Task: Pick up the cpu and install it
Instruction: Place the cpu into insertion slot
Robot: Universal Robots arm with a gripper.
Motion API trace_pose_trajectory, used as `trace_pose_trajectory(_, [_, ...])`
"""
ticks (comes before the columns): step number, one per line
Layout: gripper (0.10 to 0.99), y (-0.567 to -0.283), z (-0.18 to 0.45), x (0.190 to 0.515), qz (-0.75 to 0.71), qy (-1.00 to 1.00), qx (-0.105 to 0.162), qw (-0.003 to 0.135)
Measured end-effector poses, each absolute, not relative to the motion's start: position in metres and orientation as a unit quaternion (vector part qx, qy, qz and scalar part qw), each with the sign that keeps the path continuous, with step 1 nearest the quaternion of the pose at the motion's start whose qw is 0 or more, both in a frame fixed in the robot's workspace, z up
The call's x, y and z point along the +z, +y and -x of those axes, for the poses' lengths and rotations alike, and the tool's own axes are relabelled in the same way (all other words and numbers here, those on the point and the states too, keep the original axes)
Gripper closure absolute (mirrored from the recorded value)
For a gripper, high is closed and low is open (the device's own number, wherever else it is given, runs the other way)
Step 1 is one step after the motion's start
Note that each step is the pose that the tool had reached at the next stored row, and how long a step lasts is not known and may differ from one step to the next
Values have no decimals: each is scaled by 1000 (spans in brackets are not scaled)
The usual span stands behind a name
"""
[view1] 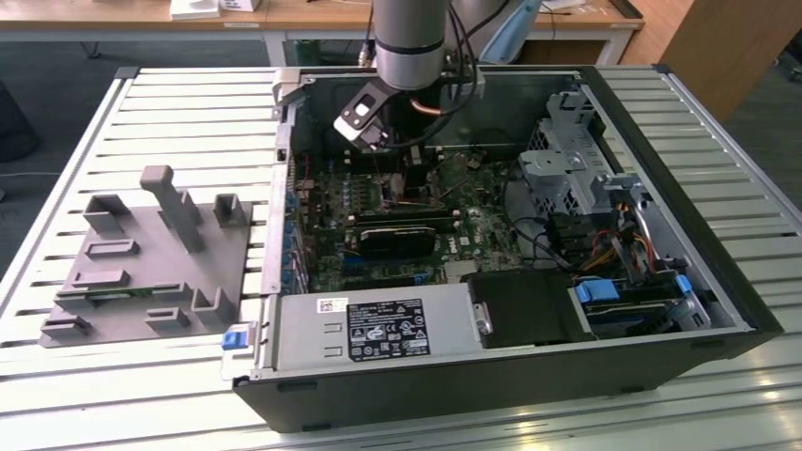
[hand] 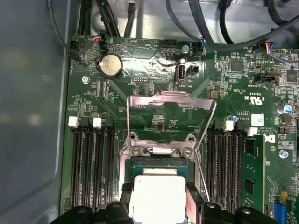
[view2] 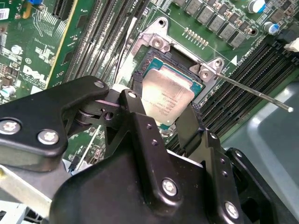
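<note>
1. The single arm's gripper [view2: 163, 112] is down inside the machine. Its two black fingers [view2: 138, 121] are closed against opposite edges of the cpu [view2: 166, 95], so to my eye it is pinching the chip.
2. The cpu lies straight between the fingertips, with its silvery top facing up. It is close to square, so it has no real long axis, and its edges run roughly in line with the frame below.
3. Directly beneath it is the socket [hand: 159, 162], which peeks out past the chip's far edge. I cannot tell whether the chip is fully seated or just above its bed. The relation that matters is chip over socket, straight down.
4. Just beyond the socket, one metal load plate [hand: 173, 97] stands flipped open. One thin lever rod [view2: 252, 92] sticks out to the side, so nothing is clamped yet.
5. Two banks of memory slots [hand: 93, 168] flank the socket, one on each side.
6. Farther along the board is one coin battery [hand: 111, 65].
7. Around all of this is one open computer case [view1: 501, 385], with the arm [view1: 408, 38] reaching in from above.
8. Well apart, on the exterior view's left, one grey fixture [view1: 150, 272] with upright posts sits on the slatted table [view1: 188, 103].
</note>
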State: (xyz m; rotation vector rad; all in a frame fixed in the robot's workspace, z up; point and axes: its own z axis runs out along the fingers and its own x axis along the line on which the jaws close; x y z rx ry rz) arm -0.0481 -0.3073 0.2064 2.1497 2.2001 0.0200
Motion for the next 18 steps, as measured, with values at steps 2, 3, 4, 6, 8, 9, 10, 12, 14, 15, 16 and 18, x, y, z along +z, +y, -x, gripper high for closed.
trace_pose_trajectory(2, [553, -307, 48, 205, -699, 715, 6, 33])
trace_pose_trajectory(3, [553, -307, 48, 204, -699, 715, 6, 33])
trace_pose_trajectory(4, [553, -307, 48, 204, -699, 715, 6, 33])
trace_pose_trajectory(6, [553, -307, 48, 202, -699, 715, 6, 33])
trace_pose_trajectory(8, [553, -307, 48, 201, -699, 715, 7, 33])
trace_pose_trajectory(9, [553, -307, 48, 200, -699, 715, 7, 33])
trace_pose_trajectory(10, [553, -307, 48, 200, -699, 714, 7, 33])
trace_pose_trajectory(12, [553, -307, 48, 199, -699, 714, 7, 33])
trace_pose_trajectory(14, [553, -307, 48, 198, -700, 713, 7, 33])
trace_pose_trajectory(15, [553, -307, 48, 198, -700, 713, 7, 33])
trace_pose_trajectory(16, [553, -307, 48, 197, -701, 713, 7, 33])
trace_pose_trajectory(18, [553, -307, 48, 197, -701, 713, 7, 33])
